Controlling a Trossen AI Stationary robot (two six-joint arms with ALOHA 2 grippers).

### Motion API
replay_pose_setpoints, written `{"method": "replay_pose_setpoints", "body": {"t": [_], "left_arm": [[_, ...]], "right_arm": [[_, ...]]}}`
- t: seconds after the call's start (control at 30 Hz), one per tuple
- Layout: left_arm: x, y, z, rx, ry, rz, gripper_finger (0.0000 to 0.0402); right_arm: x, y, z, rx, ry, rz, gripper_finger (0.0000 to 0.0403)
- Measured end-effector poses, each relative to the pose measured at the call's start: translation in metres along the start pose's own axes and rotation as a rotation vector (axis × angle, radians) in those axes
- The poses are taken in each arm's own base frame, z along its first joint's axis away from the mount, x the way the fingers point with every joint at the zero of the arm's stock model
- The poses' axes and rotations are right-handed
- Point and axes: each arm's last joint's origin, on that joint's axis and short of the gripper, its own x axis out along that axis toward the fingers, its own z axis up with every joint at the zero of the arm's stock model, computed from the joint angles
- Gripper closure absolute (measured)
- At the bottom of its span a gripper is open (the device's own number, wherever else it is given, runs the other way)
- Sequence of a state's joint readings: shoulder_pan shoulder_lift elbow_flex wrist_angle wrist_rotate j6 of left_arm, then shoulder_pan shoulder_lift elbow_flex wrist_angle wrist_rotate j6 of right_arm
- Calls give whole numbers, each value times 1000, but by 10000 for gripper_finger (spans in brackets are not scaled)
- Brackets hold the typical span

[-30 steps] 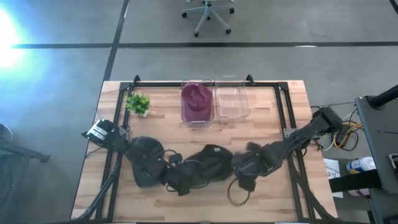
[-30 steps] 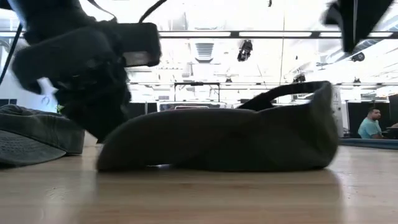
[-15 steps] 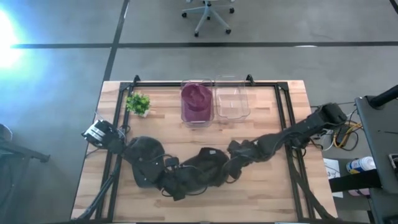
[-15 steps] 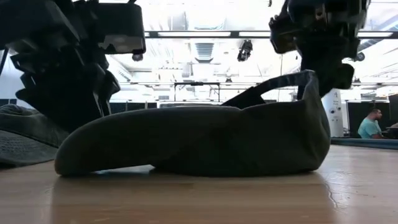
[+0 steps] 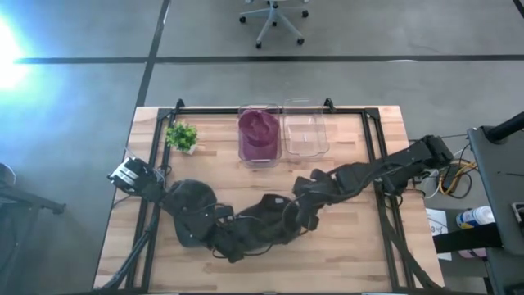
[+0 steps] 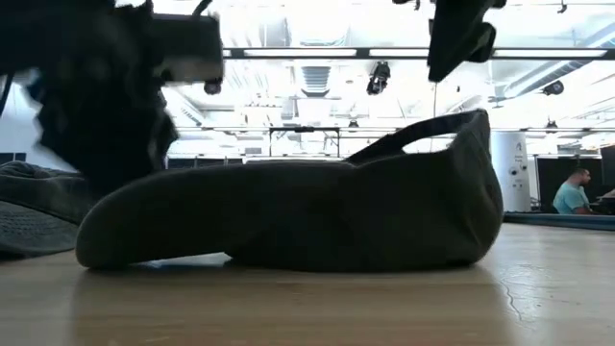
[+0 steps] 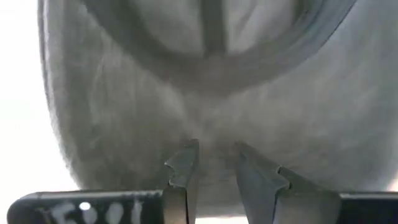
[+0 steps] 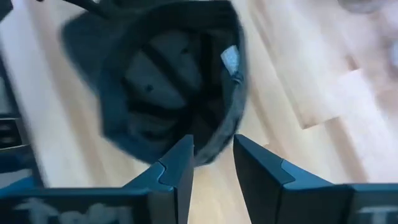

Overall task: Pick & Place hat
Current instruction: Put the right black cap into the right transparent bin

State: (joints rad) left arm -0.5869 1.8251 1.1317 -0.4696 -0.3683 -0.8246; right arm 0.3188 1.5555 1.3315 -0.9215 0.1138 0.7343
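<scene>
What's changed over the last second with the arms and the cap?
The right gripper shifted slightly beside the dark cap, fingers narrowing in the air above it. The cap slid slightly left. The left gripper stayed part open over the brim; second hat and bins unchanged.

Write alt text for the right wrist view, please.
A dark fabric cap lies upside down on the light wooden table, its inside and a small label showing. The right gripper frames its back rim between two dark fingers, a narrow gap between them.
</scene>
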Motion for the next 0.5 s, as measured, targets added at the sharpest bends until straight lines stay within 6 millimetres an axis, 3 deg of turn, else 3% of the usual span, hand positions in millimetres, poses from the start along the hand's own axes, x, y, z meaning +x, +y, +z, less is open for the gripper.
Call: {"method": "replay_pose_setpoints", "body": {"t": [0.13, 0.23, 0.37, 0.5], "left_arm": [[-25, -11, 14, 61, -73, -26, 307], [-44, -3, 18, 107, -88, 68, 307], [-82, 20, 34, 62, -166, 105, 307], [-83, 58, 41, -3, -155, 114, 307]], "right_arm": [[-1, 4, -6, 19, 21, 29, 277], [0, 8, -13, 23, 34, 32, 259], [-4, 16, -21, 19, 36, 48, 234], [-5, 23, -29, 23, 14, 41, 213]]}}
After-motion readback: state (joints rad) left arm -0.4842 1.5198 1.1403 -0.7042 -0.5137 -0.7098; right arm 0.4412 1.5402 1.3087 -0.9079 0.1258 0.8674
